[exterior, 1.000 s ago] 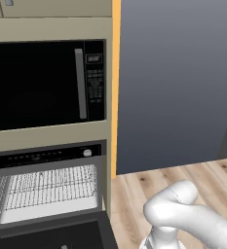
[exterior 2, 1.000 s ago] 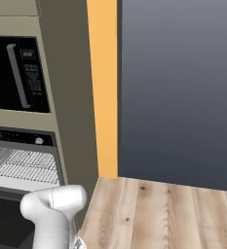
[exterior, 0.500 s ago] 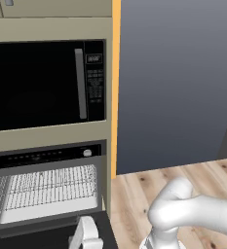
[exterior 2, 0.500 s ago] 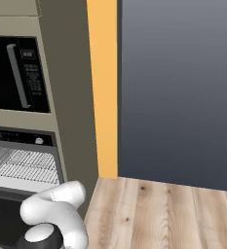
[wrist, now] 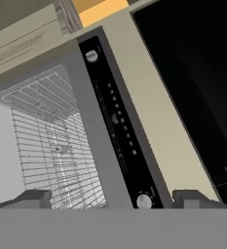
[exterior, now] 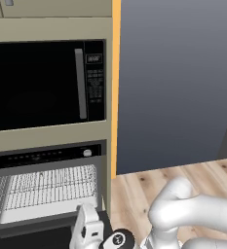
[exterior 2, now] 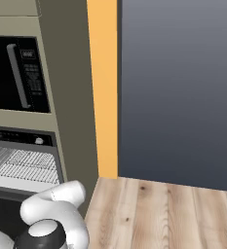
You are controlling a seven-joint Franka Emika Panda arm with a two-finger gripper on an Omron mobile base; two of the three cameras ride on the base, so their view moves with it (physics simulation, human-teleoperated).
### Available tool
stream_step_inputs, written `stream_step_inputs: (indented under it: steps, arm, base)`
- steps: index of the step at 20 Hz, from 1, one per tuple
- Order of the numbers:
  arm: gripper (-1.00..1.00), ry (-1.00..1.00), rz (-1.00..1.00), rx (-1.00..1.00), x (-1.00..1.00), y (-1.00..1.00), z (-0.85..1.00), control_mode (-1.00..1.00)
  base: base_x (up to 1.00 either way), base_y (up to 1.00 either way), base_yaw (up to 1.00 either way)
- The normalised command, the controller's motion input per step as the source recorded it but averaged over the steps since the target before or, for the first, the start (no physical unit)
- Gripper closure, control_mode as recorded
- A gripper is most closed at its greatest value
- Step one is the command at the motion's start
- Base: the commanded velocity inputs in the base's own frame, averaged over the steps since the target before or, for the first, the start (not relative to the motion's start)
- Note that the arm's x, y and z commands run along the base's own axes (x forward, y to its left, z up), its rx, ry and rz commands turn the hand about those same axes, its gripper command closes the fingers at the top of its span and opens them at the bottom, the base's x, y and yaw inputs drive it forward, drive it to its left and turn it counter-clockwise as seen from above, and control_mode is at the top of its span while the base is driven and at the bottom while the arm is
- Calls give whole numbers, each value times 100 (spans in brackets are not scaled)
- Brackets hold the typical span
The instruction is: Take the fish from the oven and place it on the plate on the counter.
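Observation:
The oven (exterior: pixel 42 156) stands open below the microwave, its grey wire racks (exterior: pixel 47 189) bare to my eye and its dark door (exterior: pixel 32 238) folded down. My white hand (exterior: pixel 88 227) hovers low in front of the opening, just right of the racks. In the hand view the gripper (wrist: pixel 114 202) is open wide, one fingertip (wrist: pixel 34 198) over the racks (wrist: pixel 56 146) and the other to the right of the black control strip (wrist: pixel 115 121) with its silver knob (wrist: pixel 91 55). The fish is hidden or too faint to tell among the wires. The plate and the counter are out of view.
A black microwave (exterior: pixel 42 82) with a vertical grey handle sits right above the oven in the beige cabinet. An orange strip (exterior 2: pixel 103 87) and a dark grey wall (exterior: pixel 178 82) stand to the right. Wooden floor (exterior 2: pixel 159 214) spreads under the arm.
The arm has swung down and left toward the oven. Its hand has come up into the left base view before the open door. The jaws have stayed open.

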Motion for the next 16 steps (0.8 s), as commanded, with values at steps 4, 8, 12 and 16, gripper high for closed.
stream_step_inputs:
  steps: [4,8,12,16]
  arm:
    - [-100,0,0,-6,29,30,-28,-100]
    - [-100,0,0,-5,18,6,-20,-100]
    - [-100,0,0,-7,36,1,-22,-100]
    - [-100,0,-2,-6,32,2,-17,-100]
  base:
    - [0,0,0]
    - [0,0,0]
    - [0,0,0]
    - [0,0,0]
